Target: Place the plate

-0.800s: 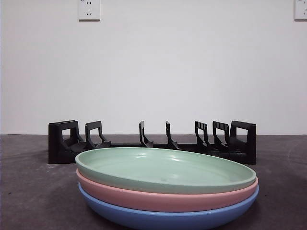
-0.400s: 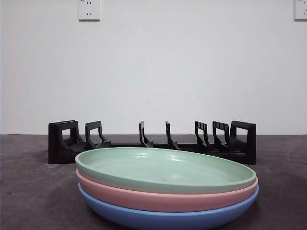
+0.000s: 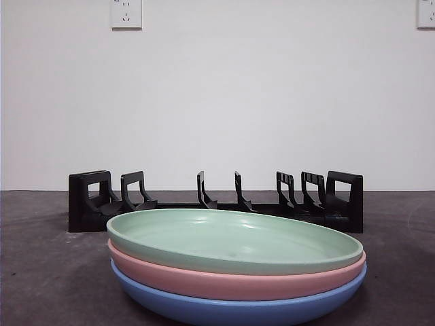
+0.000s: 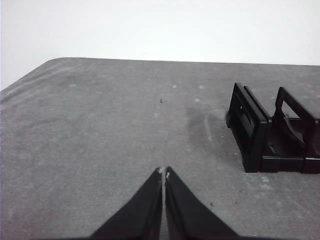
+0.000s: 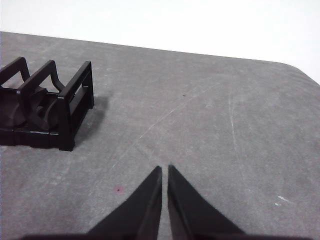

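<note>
A stack of three plates sits close in the front view: a green plate (image 3: 234, 239) on top, a pink plate (image 3: 231, 280) under it, a blue plate (image 3: 234, 309) at the bottom. Behind the stack stands a black slotted dish rack (image 3: 215, 202), with nothing in its slots. The left gripper (image 4: 164, 172) is shut and holds nothing, hovering over bare table beside one end of the rack (image 4: 272, 135). The right gripper (image 5: 164, 169) is shut and holds nothing, beside the rack's other end (image 5: 47, 102). Neither arm shows in the front view.
The grey table (image 3: 41, 272) runs back to a white wall with two sockets, one (image 3: 126, 13) high on the left. The table's rounded corners show in both wrist views.
</note>
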